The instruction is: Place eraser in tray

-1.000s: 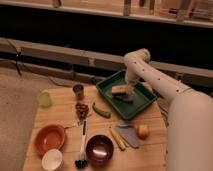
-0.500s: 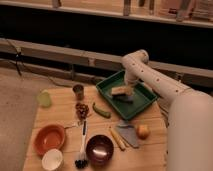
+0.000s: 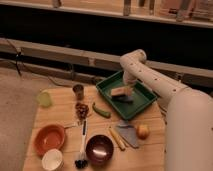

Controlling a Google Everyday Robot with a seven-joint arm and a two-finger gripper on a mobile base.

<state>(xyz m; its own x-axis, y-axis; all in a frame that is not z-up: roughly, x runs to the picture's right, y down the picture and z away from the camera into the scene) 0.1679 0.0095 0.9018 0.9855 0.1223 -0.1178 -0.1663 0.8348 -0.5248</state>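
Note:
The dark green tray (image 3: 141, 101) sits at the back right of the wooden table. The eraser (image 3: 119, 91), tan on top with a dark underside, is inside the tray's outline near its middle. I cannot tell whether it rests on the tray floor or hangs just above it. My gripper (image 3: 128, 88) is at the end of the white arm that bends down from above, right at the eraser's right end.
On the table (image 3: 62, 120) are an orange bowl (image 3: 49, 138), a white cup (image 3: 52, 159), a dark bowl (image 3: 99, 148), a brush (image 3: 82, 145), a green cup (image 3: 45, 99), a metal cup (image 3: 78, 91), a green vegetable (image 3: 101, 110), a grey-blue block (image 3: 128, 132) and a round fruit (image 3: 142, 131).
The arm's elbow has edged slightly left and down. The eraser and gripper stay at the middle of the tray.

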